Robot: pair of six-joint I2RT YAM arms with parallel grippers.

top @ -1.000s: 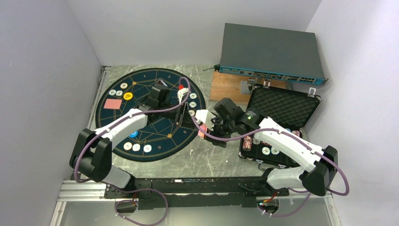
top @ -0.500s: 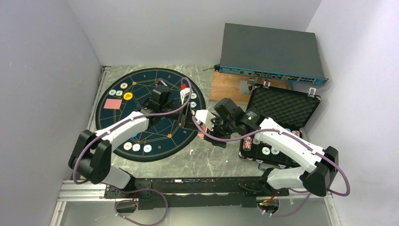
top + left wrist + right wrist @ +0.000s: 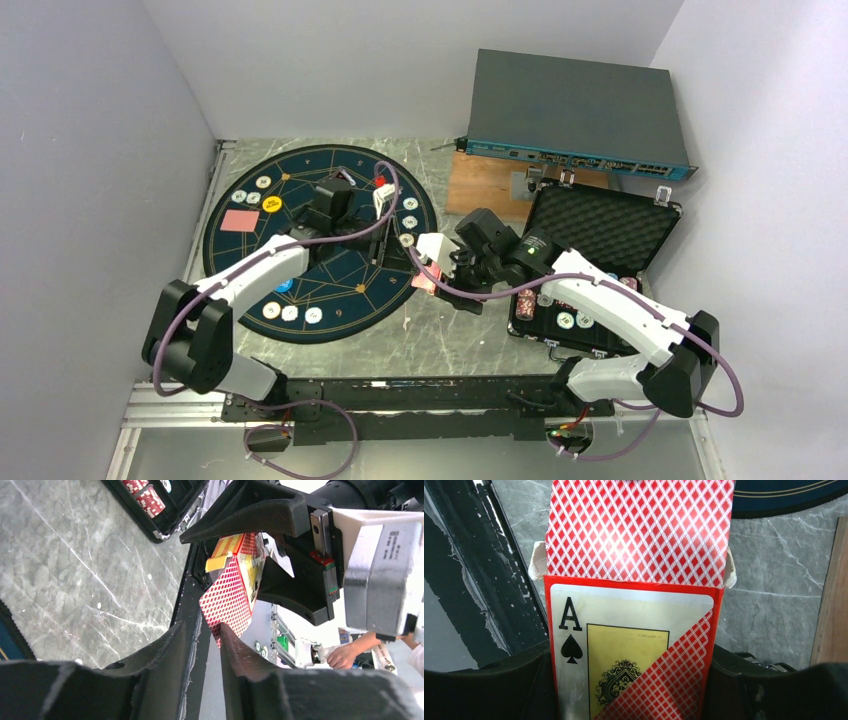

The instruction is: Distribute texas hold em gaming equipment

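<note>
- The card box, printed with a red diamond pattern, sits at the middle of the top view, just off the lower right rim of the mat. It is clamped at both sides by the right gripper.
- Red-backed cards stick out of the box's open end.
- The left gripper faces that end. Its fingers stand narrowly apart with a corner of the outermost card between them; whether they press on it cannot be told.
- The round navy mat with gold lines lies left of centre. Along its rim are whitish chips, and at its upper left are a yellow disc and a single red card.
- A blue disc shows at lower left, partly under the arm.
- The open black case with a foam-lined lid is at the right, with more chips in its tray.
- The table is grey-green stone with pale veins. A metal rail runs along the lower edge of the frame.
- Behind the case a wooden block carries a grey rack unit with a blue front.
- Plain pale walls close in the left, back and right.
- A person's hand shows at the lower right of the left wrist view.
- The box face reads "A" above a black spade, beside a yellow panel with a black ornament. The lettering on the yellow disc and the label on the right gripper are too small to read.
</note>
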